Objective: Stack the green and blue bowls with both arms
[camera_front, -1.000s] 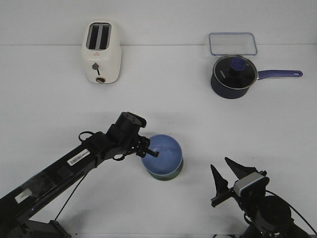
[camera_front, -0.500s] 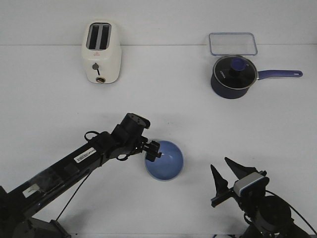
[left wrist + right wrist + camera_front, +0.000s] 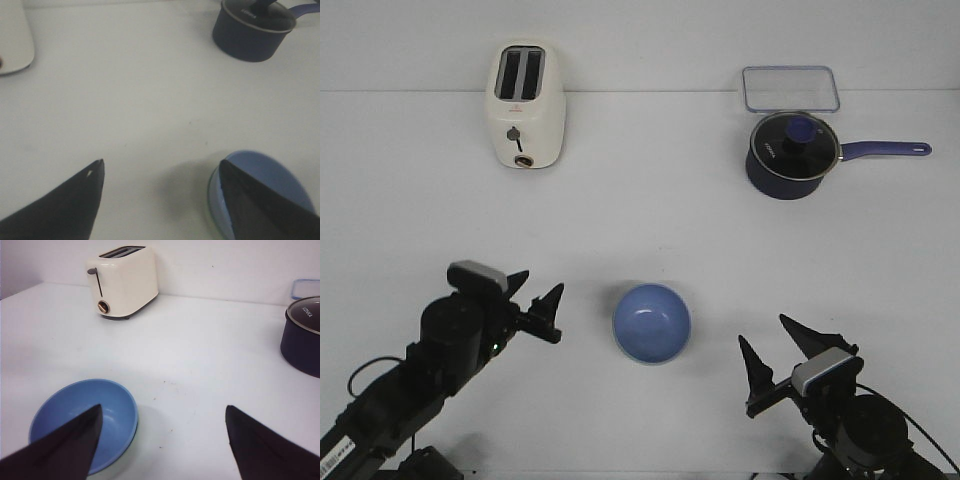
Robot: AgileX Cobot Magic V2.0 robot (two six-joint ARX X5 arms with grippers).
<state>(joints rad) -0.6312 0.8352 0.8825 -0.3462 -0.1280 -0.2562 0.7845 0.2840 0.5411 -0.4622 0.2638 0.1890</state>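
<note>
A plain white table (image 3: 640,200) is seen, backed by a white wall. Near the front middle of the table the blue bowl (image 3: 651,322) is found upright, its hollow facing up. It is nested inside the green bowl (image 3: 211,199), of which only a thin green edge is seen beneath the blue rim in the left wrist view; in the front view the green bowl is hidden.

The left gripper (image 3: 536,312) is held to the left of the stacked bowls, apart from them, its fingers (image 3: 70,205) spread and nothing held between them. The right gripper (image 3: 782,362) is held to the right and nearer the front edge, also clear of the bowls, its fingers (image 3: 260,450) likewise spread and empty.

Towards the back left a cream toaster (image 3: 524,104) is placed. At the back right a dark navy saucepan (image 3: 790,153) with a glass lid and a long handle pointing right is set, and just behind it a clear lidded container (image 3: 790,87) is seen.
</note>
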